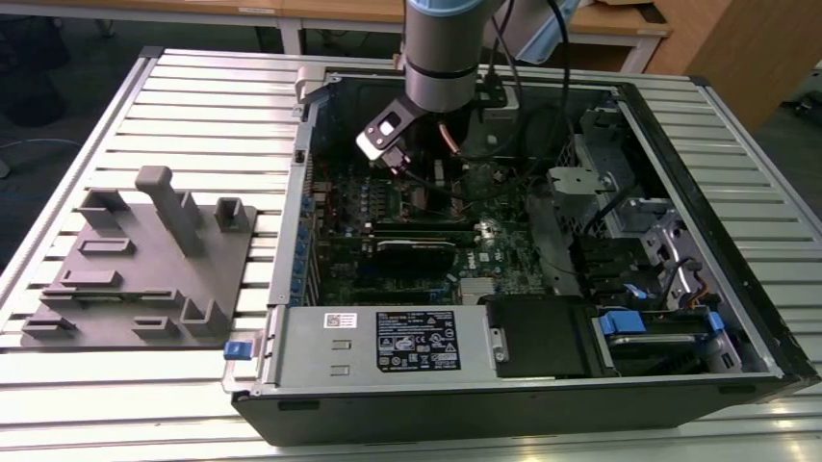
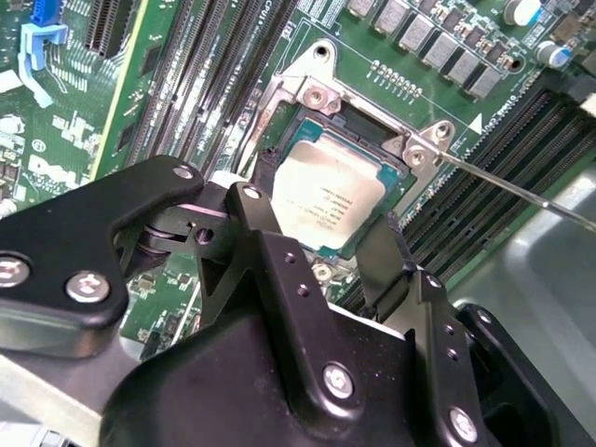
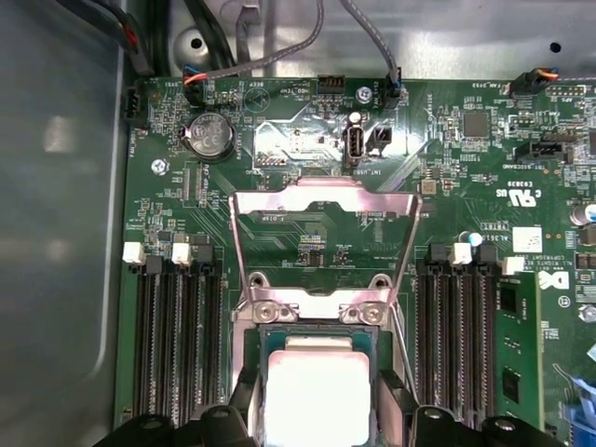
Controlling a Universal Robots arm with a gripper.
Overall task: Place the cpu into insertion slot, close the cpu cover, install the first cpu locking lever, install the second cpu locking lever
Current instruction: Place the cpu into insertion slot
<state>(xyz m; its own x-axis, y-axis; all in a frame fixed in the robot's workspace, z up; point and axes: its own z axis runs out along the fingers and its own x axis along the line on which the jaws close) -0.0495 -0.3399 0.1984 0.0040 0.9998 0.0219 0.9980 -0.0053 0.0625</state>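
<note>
Standing by the slatted counter (image 1: 154, 404), I am watching the arm (image 1: 444, 48) hanging over the far half of the open computer case (image 1: 514, 419), to the right of a grey fixture (image 1: 141, 260).

In the second wrist view the pincer (image 2: 317, 222) is straddling the cpu (image 2: 326, 191). The chip is lying flat and square in the insertion slot (image 2: 358, 140), directly under the pincer rather than off to any side. Whether the pincer is clamping the chip or standing clear of it I cannot tell. A thin locking lever (image 2: 521, 191) is sticking out free from one corner.

In the first wrist view the cpu cover (image 3: 321, 189) is standing tipped open beyond the socket's hinge end, away from the pincer (image 3: 318, 410), with memory slots (image 3: 172, 345) running along both flanks.
</note>
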